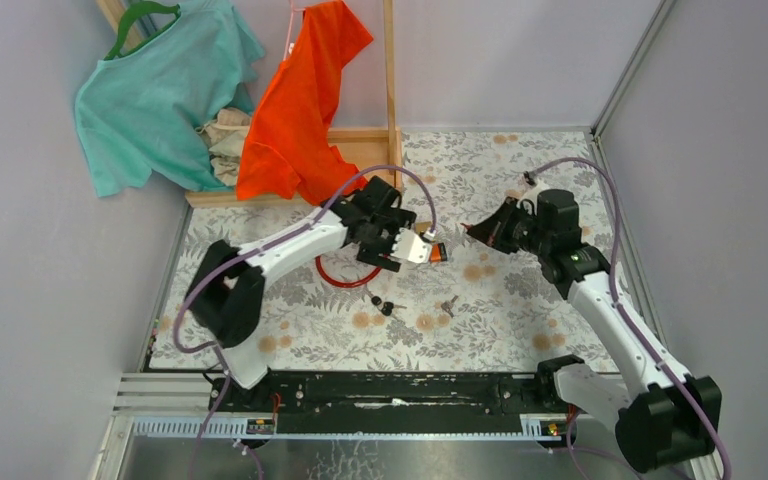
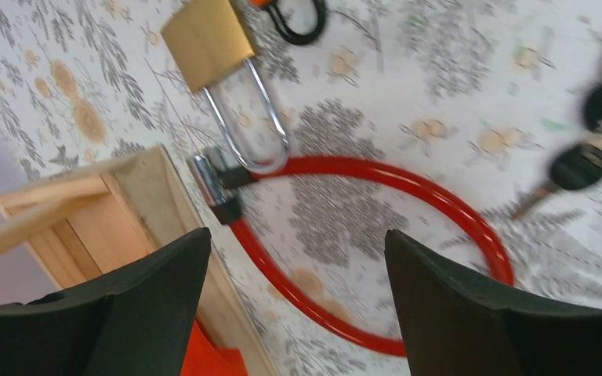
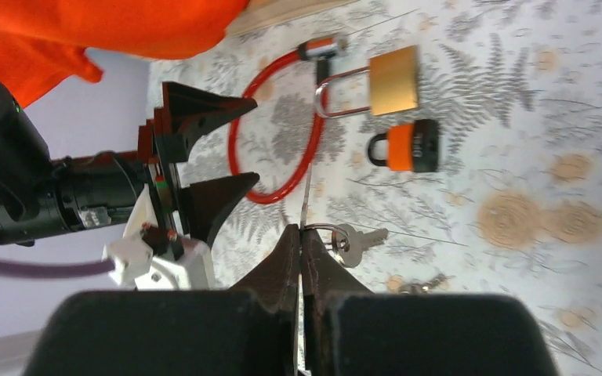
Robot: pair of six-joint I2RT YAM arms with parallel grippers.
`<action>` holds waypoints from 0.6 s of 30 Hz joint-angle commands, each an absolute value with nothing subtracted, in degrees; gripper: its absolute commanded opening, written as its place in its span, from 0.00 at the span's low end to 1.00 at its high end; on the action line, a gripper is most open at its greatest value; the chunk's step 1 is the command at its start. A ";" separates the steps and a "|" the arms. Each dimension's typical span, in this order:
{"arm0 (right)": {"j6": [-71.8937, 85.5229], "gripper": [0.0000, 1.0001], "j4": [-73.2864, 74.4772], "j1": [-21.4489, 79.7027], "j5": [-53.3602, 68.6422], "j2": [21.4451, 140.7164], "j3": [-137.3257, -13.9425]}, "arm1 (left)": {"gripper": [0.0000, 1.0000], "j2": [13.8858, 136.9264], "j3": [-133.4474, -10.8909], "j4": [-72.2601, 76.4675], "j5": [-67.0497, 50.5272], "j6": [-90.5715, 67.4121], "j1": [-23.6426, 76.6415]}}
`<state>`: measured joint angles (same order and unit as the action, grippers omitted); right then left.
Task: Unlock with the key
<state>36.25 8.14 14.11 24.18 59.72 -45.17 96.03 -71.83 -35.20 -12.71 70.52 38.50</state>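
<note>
A floral-patterned worktop is filling the space between grey walls. A wooden frame is standing at its far corner, with a teal shirt and an orange shirt hanging above it.

The left gripper is hovering with its jaws spread wide and gripping nothing. Ahead of those jaws a brass padlock is lying flat, its shackle meeting the metal end of a red cable that is looping beneath the gap between them. A black-headed key is lying off to the right-hand jaw's side.

The right gripper is facing the left one with its jaws closed on a thin key. The key is showing edge-on past the tips, and a silver key on a ring is sitting just beside them. An orange padlock is lying beyond these jaws, next to the brass one.
</note>
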 commanded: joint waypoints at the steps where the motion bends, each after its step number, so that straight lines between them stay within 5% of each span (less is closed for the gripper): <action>1: 31.81 0.00 13.86 12.23 15.32 55.54 -48.39 | 0.88 102.88 -79.81 -36.93 -14.66 70.86 38.05; 18: 28.56 0.00 17.20 9.39 14.39 55.60 -50.08 | 0.61 115.70 -83.37 -28.92 -15.05 76.92 37.63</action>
<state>29.76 18.09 9.76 14.50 55.99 -47.94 114.15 -80.27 -33.01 -14.46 75.64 38.46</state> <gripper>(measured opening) 0.014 0.627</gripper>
